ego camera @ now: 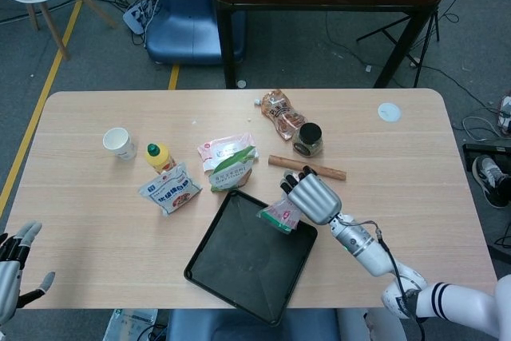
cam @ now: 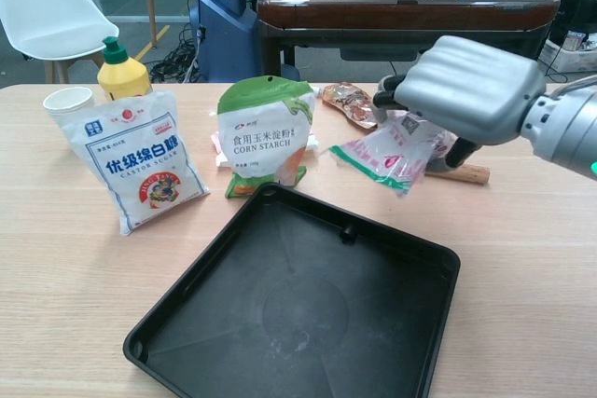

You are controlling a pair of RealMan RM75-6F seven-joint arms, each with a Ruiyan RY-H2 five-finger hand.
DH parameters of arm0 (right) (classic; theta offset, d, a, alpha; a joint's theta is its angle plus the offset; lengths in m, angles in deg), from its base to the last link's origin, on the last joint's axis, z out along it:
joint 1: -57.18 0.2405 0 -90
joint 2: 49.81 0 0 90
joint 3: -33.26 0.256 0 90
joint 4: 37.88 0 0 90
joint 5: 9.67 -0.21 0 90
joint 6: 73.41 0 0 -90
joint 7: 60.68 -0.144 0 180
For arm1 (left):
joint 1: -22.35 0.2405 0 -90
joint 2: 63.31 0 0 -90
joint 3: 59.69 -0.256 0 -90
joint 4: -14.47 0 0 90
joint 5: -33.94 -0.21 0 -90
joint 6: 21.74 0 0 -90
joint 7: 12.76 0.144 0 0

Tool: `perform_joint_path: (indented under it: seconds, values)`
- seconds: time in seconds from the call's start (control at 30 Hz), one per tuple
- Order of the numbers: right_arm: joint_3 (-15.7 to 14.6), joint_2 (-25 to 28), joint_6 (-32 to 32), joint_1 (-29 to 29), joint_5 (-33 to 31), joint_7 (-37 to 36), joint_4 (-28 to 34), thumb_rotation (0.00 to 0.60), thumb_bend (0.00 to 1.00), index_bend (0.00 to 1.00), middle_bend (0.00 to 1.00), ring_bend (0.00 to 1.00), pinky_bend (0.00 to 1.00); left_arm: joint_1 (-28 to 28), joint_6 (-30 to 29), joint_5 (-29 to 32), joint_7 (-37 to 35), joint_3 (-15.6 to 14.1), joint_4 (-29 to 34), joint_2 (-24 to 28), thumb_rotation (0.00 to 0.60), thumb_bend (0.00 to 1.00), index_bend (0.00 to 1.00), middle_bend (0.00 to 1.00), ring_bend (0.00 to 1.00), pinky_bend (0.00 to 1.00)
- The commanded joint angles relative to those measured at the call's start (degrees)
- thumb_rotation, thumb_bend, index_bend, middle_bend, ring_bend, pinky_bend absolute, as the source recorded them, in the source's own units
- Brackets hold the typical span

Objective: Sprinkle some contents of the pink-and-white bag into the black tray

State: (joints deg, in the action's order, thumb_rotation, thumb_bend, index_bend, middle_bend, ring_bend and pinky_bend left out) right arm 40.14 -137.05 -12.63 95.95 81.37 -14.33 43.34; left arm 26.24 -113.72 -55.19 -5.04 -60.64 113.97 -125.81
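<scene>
Right hand (cam: 466, 90) is clamped on the pink-and-white bag (cam: 392, 151), held tilted above the far right corner of the black tray (cam: 187, 309).
For an even sprinkle, the bag's low end should be carried further over the tray's middle and shaken gently, not dumped. The bag is seen as a small, crumpled, soft pouch with green trim. Left hand (ego camera: 14, 257), fingers spread, is kept idle off the surface's near-left edge.
</scene>
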Motion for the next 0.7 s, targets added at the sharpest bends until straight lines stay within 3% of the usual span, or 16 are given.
perform_joint_path:
  seconds: [0.03,0.4,0.7]
  values:
    - [-0.2,-2.4,-0.1,1.2,0.8,4.2,-1.6,0.6,0.49,0.68,0.64,0.64,0.52,0.0,0.0,0.0,-0.3,0.1,-0.3,-0.1,0.6,0.25,0.1,0.11,0.15,0.06]
    - [-3.3,-6.5,2.9,2.7,8.4,13.8,-9.4,0.6,0.49,0.69,0.65,0.66,0.52,0.0,0.0,0.0,-0.7,0.1,-0.6,-0.2,0.6,0.25,0.1,0.11,0.15,0.06]
    - [-4.0,-7.9,4.0,3.3,11.6,18.4,-13.0,0.6,0.49,0.69,0.65,0.66,0.52,0.1,-0.1,0.1,-0.7,0.1,-0.5,-0.2,0.6,0.25,0.1,0.11,0.15,0.06]
